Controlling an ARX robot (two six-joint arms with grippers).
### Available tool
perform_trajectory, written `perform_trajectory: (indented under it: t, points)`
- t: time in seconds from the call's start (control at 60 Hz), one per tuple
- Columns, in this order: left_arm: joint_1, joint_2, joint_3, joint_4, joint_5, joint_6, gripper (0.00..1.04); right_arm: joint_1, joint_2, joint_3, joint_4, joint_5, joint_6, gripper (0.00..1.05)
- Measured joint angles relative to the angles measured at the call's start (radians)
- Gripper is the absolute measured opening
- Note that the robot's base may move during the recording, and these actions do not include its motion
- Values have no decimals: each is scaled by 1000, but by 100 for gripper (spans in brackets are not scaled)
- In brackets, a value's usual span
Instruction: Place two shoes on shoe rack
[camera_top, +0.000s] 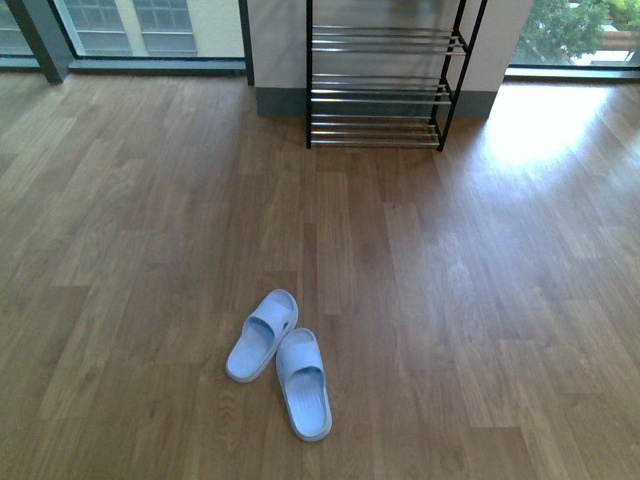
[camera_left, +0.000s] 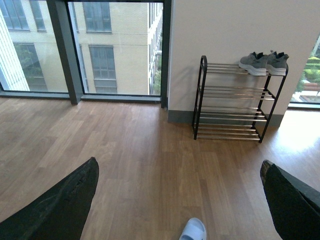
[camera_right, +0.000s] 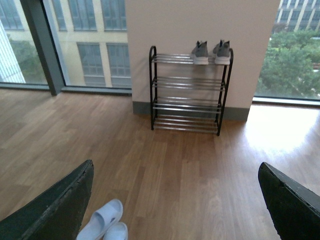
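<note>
Two grey shoes (camera_left: 264, 63) sit side by side on the top tier of the shoe rack (camera_right: 187, 83), at its right-hand end, heels facing the room and toes toward the wall. From where I stand the job is not yet done. What remains, I'd say, is only to check that both soles rest across several rods rather than hanging off the end.

The left gripper (camera_left: 179, 165) has its fingers spread wide with nothing between them, and so does the right gripper (camera_right: 176, 166). Both are well away from the rack. Any move forward should go to the pale blue slippers (camera_top: 280, 362) lying on the floor (camera_top: 450, 300), since they are the two shoes of this task.

The front view cuts the rack off below its top tier, so the grey shoes don't show there at all, and neither arm does. The grey shoes are clear enough in the wrist views to see that they sit side by side. Only the toe of one slipper shows in the left wrist view.
</note>
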Motion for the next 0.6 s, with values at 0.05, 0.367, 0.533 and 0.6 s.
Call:
perform_trajectory:
  t: [0.05, 0.367, 0.533, 0.6]
  points:
    - [0, 0, 0, 0, 1, 0, 95, 0, 0, 0, 0, 2, 0, 95]
    - [0, 0, 0, 0, -3, 0, 95, 0, 0, -1, 0, -3, 0, 95]
    - [0, 0, 0, 0, 4, 1, 95, 1, 0, -1, 0, 5, 0, 95]
    - [0, 0, 0, 0, 4, 1, 95, 1, 0, -1, 0, 5, 0, 95]
